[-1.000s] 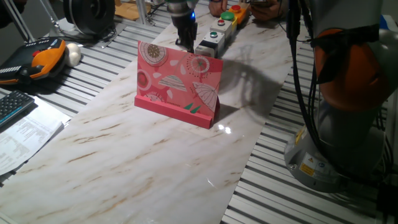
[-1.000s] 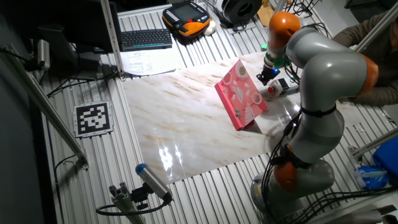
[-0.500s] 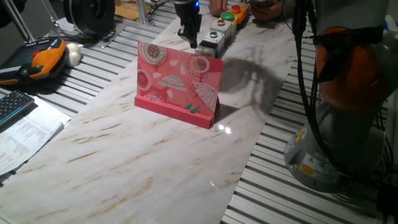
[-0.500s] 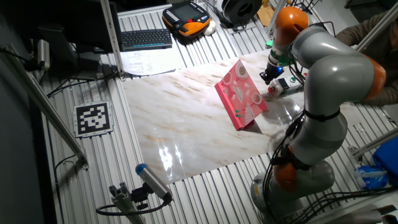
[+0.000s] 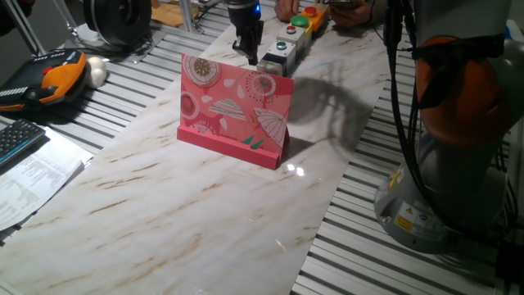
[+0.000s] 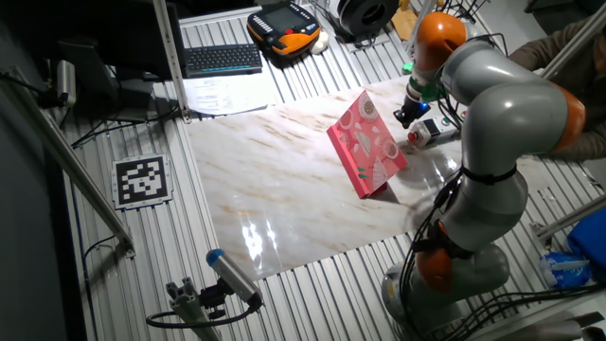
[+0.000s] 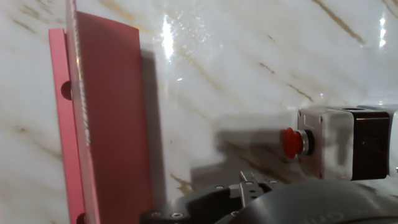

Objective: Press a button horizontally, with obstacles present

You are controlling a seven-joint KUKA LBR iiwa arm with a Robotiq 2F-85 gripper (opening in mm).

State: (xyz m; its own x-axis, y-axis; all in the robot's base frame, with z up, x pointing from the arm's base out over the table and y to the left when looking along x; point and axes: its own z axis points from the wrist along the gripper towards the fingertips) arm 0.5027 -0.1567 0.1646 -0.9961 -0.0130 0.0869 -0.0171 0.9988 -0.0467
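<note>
The gripper [image 5: 246,54] hangs over the desk [image 5: 188,205] behind the upright pink card board [image 5: 236,109], higher than the red push button [image 7: 291,142] on its grey box [image 7: 342,148]. In the hand view the button sits at 3 o'clock, unpressed and clear of the gripper, which is closed. The approach appears incomplete; the horizontal press remains.

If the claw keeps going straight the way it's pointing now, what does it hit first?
The claw points down, so it would probably meet the bare marble tabletop first, in the gap between the pink card and the red button. Depth is hard to judge; neither seems directly beneath it.
</note>
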